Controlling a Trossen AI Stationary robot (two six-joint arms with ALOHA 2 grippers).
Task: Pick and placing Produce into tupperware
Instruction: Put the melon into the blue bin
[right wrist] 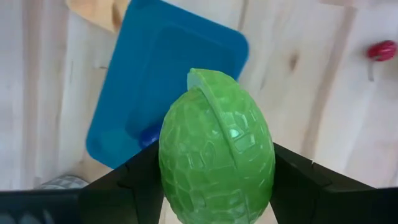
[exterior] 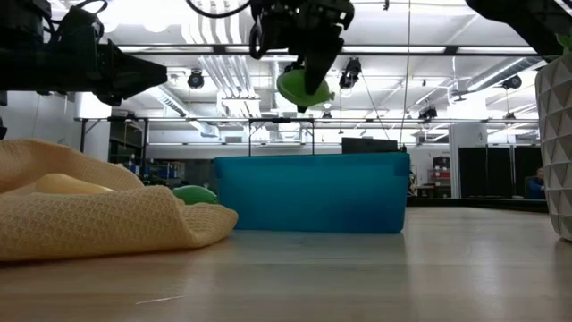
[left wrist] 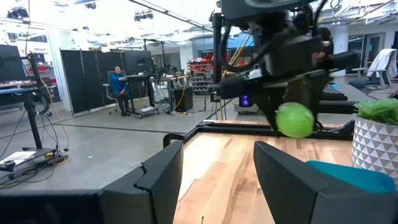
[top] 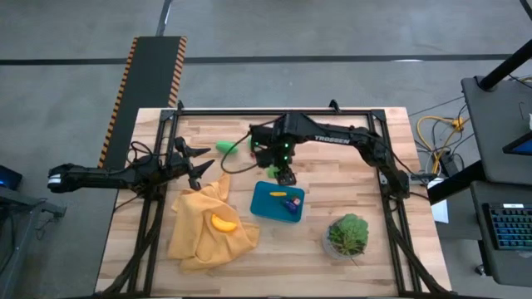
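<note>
- A green piece [right wrist: 216, 163] of produce, egg-shaped with a scaly skin, is clamped between the two dark fingers of the right pincer [top: 285, 175].
- That pincer is held in the air above the far edge of the tupperware [top: 266, 202], with the green piece well clear of the rim in the low view.
- The tupperware, a teal-blue tray, is set on the worktop [top: 349, 141] near its middle.
- A small yellow piece [top: 279, 193] and a purple piece [top: 293, 203] are seen lying inside the tray.
- Just beside the tray, a yellow cloth [top: 195, 228] is spread in a rumpled heap, and an orange-yellow piece [top: 223, 223] is resting on top of it.
- A second green piece [top: 225, 146] is left on the bare wood toward the far side, between the two arms.
- A small red piece [right wrist: 380, 50] is seen on the wood in the right wrist view, apart from the tray.
- A leafy plant [top: 348, 233] in a pot is placed near the tray, on its other side from the cloth.
- The left pincer [top: 199, 165] is held above the worktop by the cloth's far corner, its fingers parted and nothing between them.
- A seated person [left wrist: 119, 87] is visible in the room beyond the worktop.
</note>
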